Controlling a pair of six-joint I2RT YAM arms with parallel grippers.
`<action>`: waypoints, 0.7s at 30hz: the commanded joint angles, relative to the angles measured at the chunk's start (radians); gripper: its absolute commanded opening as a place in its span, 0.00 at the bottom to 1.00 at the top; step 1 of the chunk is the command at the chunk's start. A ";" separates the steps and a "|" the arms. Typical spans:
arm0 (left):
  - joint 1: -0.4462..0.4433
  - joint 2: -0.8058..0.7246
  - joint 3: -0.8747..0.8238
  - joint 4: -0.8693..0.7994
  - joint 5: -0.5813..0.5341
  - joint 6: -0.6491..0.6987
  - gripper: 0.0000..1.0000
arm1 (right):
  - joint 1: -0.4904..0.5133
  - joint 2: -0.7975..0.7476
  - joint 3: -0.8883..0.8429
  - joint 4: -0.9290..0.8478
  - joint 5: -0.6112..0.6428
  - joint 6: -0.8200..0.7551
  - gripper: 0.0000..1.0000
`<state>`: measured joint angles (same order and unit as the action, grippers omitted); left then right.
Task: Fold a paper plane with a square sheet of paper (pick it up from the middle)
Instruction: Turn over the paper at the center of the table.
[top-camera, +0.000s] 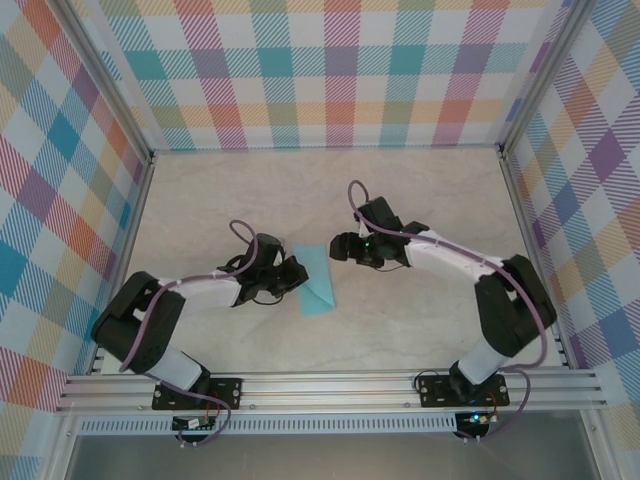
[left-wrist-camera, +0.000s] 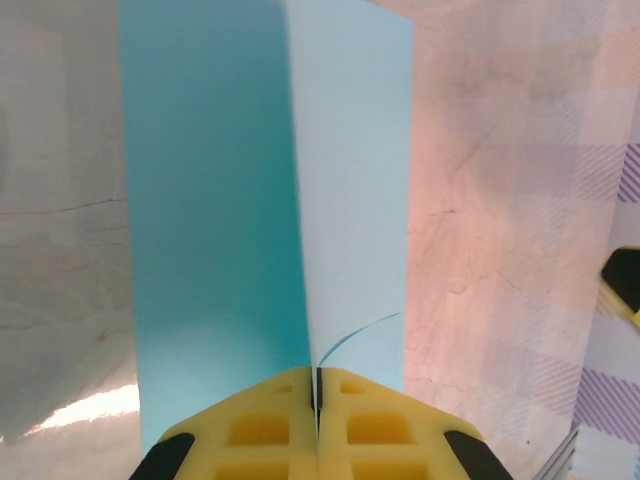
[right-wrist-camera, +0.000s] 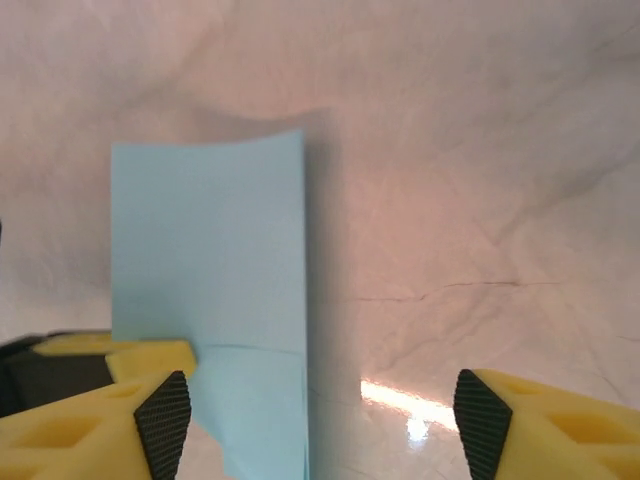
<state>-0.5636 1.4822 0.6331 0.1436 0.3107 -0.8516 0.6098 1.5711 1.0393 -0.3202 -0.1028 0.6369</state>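
The light blue square sheet of paper (top-camera: 318, 280) is folded along a lengthwise crease and lies at mid-table between the two arms. My left gripper (top-camera: 296, 272) is shut on its left side. In the left wrist view the yellow fingers (left-wrist-camera: 380, 430) press together on the crease, and the paper (left-wrist-camera: 220, 220) stretches away from them in two layers. My right gripper (top-camera: 340, 247) stands open just right of the sheet. In the right wrist view, the right gripper (right-wrist-camera: 325, 425) has bare table between its fingers and the paper (right-wrist-camera: 210, 260) lies left of centre.
The beige marbled tabletop (top-camera: 420, 200) is walled by plaid panels (top-camera: 330, 70) at the back and sides, with a metal rail (top-camera: 330, 385) along the near edge. A right fingertip (left-wrist-camera: 625, 285) shows at the right edge of the left wrist view.
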 joint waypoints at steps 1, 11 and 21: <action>-0.012 -0.139 0.088 -0.252 -0.121 0.146 0.05 | -0.008 -0.081 -0.052 -0.054 0.187 -0.010 0.81; -0.012 -0.308 0.397 -0.900 -0.545 0.401 0.05 | -0.017 -0.244 -0.152 -0.061 0.365 0.027 1.00; -0.062 -0.060 0.506 -0.956 -0.784 0.412 0.05 | -0.037 -0.300 -0.210 -0.110 0.451 0.139 1.00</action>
<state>-0.5858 1.3479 1.0912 -0.7429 -0.3447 -0.4541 0.5877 1.3003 0.8532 -0.3874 0.2916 0.7151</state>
